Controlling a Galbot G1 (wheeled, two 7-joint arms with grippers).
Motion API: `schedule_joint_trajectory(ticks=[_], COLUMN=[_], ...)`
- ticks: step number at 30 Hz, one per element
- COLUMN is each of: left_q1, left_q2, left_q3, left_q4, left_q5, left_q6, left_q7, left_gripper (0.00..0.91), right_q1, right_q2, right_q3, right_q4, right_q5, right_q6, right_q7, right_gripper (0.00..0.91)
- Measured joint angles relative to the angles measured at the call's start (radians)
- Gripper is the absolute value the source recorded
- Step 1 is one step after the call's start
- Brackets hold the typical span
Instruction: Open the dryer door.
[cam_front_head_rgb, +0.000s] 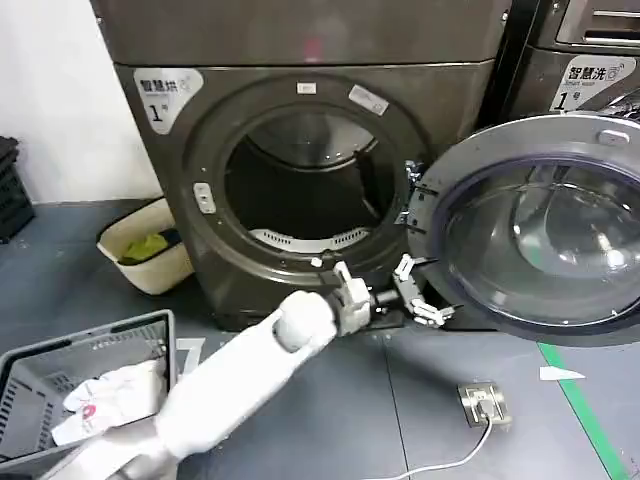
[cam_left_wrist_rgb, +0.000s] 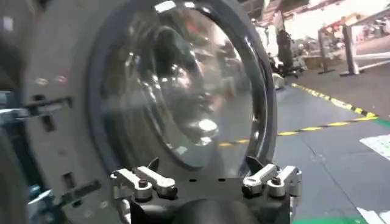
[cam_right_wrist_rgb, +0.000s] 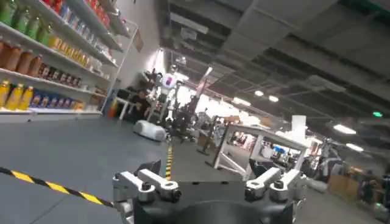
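At the left edge of the head view sit a grey laundry basket (cam_front_head_rgb: 60, 385) with white cloth in it and, behind it, a cream tub (cam_front_head_rgb: 150, 260) holding something yellow-green. Next comes the dryer (cam_front_head_rgb: 170, 200), dark bronze, filling the upper middle of the frame, its drum opening bare and dark.

From the lower left the white left arm reaches diagonally toward centre frame, ending in the left gripper (cam_front_head_rgb: 415, 292) just below the drum opening. Its fingers stand apart, clamped on nothing.

The dryer door (cam_front_head_rgb: 540, 235) lies to the right of those fingers, swung wide on hinges at the right side of the opening, so its inner face looks toward the room. Its lower near rim sits just beside the open fingertips, close but, as far as I can tell, apart. In the left wrist view the door's glass bowl (cam_left_wrist_rgb: 183, 85) looms straight ahead of the gripper.

I judge the door already open; any further swing would mean pushing rightward, and the left arm is the one placed for it.

The right gripper (cam_right_wrist_rgb: 210, 185), fingers apart and empty, points off into the room.
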Motion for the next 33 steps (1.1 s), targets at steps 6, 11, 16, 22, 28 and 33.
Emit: schedule_joint_trajectory(ticks=[6, 11, 16, 22, 28, 33], left_q1=[0.119, 0.251, 0.443, 0.676, 0.870, 0.981], left_q2=[0.153, 0.280, 0.411, 0.526, 0.547, 0.550], left_q3=[-0.091, -0.205, -0.359, -0.568, -0.789, -0.956], left_q4=[-0.209, -0.371, -0.498, -0.603, -0.680, -0.715], left_q5=[-0.030, -0.033, -0.031, -0.089, -0.255, -0.369], left_q6=[0.091, 0.101, 0.124, 0.208, 0.373, 0.515], left_q7=[-0.055, -0.051, -0.063, -0.142, -0.288, -0.420], left_gripper=[0.907, 0.907, 0.907, 0.907, 0.907, 0.907], right_q1=[0.015, 0.026, 0.036, 0.045, 0.050, 0.056], right_q2=[0.000, 0.000, -0.016, -0.041, -0.061, -0.073], right_q3=[-0.025, -0.040, -0.052, -0.073, -0.090, -0.103], right_q4=[-0.007, 0.001, 0.017, 0.020, 0.005, 0.003], right_q5=[-0.003, -0.001, 0.001, 0.000, 0.001, 0.002], right_q6=[0.002, -0.006, -0.012, -0.015, -0.015, -0.021], right_q7=[-0.004, -0.005, -0.006, -0.008, -0.012, -0.015], right_gripper=[0.907, 0.907, 0.907, 0.907, 0.907, 0.907])
